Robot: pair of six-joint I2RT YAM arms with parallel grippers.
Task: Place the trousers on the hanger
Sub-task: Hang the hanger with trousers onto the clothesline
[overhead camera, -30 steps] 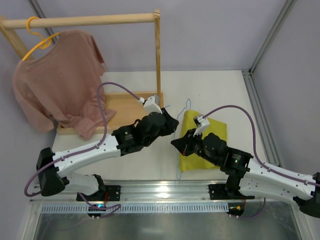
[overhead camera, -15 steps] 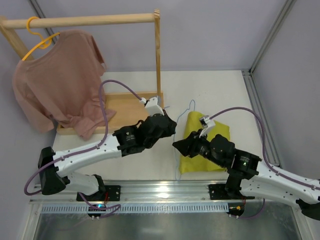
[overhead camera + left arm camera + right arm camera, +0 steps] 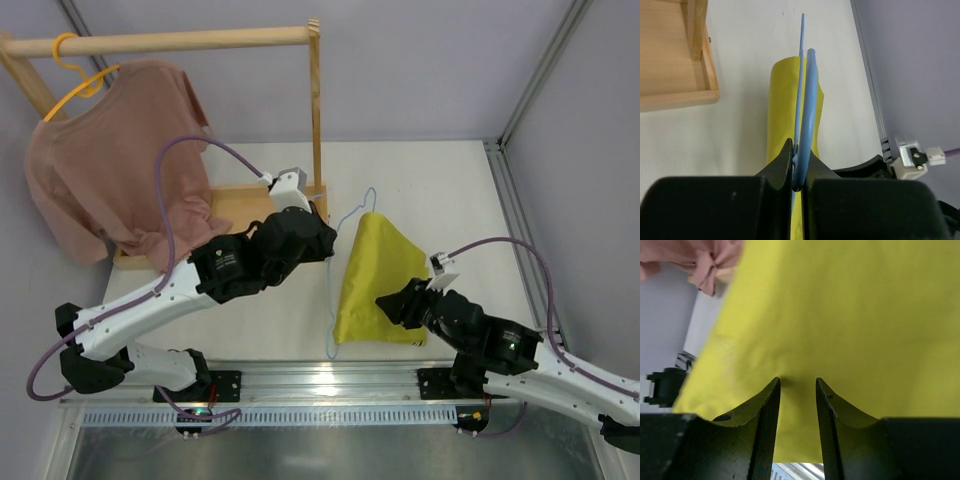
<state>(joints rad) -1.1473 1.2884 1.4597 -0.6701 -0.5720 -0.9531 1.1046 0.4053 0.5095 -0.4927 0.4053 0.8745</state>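
The hanger (image 3: 809, 100) is pinched by the left pincer (image 3: 800, 147), the trousers (image 3: 380, 270) draped over it. The right pincer (image 3: 797, 382) is spread.

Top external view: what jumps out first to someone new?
Bright yellow-green trousers draped on a light-blue hanger mid-table, the left gripper shut on the wire. The right gripper sits open at the cloth's near edge; a pink T-shirt hangs on the rack, far left.
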